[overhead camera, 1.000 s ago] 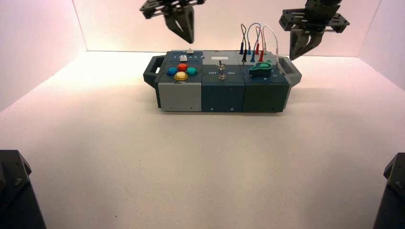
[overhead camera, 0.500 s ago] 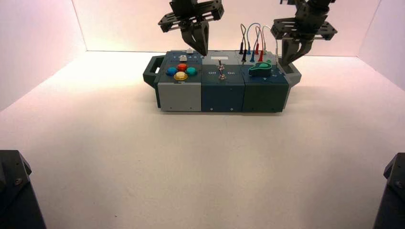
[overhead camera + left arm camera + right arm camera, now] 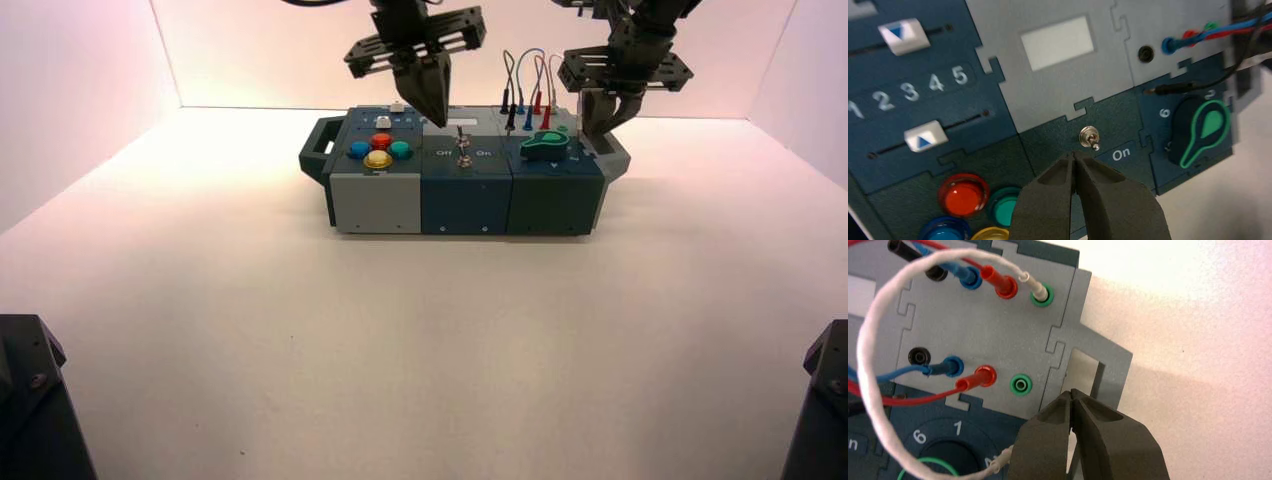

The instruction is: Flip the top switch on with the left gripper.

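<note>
Left gripper (image 3: 1075, 157): clenched to a wedge, just beside the top switch (image 3: 1090, 138), suited to nudging (lower centre of wrist frame).
Top switch: mid-box, beside "On".
Right gripper (image 3: 600, 108): clenched, idle at box's right end.

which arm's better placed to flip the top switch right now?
Left. The left gripper, fingers shut to a wedge, hangs just short of the top switch beside the "On" label. The right gripper is over the box's right end by the wire sockets.

Lab: white enclosure (image 3: 200, 300), test box (image 3: 465, 195)
</note>
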Controlling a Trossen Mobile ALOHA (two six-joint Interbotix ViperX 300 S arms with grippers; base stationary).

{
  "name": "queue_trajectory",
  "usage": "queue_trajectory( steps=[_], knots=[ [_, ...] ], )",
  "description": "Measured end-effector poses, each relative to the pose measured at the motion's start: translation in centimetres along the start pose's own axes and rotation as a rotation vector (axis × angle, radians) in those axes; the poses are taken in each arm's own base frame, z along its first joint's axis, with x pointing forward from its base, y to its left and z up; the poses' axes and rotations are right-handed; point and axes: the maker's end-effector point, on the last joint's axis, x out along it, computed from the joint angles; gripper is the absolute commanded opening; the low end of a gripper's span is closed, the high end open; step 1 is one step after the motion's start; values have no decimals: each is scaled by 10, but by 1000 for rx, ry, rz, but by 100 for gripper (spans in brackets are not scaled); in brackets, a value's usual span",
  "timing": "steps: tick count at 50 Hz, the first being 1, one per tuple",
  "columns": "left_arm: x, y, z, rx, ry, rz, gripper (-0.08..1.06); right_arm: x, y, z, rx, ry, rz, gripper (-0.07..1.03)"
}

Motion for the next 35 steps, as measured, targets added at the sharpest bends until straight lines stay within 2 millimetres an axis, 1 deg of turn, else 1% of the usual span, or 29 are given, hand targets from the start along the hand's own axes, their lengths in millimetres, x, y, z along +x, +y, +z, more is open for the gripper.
queue_trajectory(
  steps=[7,16,20,35],
  knots=[
    [4,-2,-3,-13,14,30,-3,0,0,2,3,-5,-1,-2],
    [2,-6,6,-21,1,30,-3,1,-1,3,4,-5,-1,-2],
    [2,-12,9,-15,0,27,-3,2,-1,4,1,-6,-2,-2],
    [10,-12,11,-20,27,32,-3,4,-2,7,3,-13,-4,-2]
  ],
)
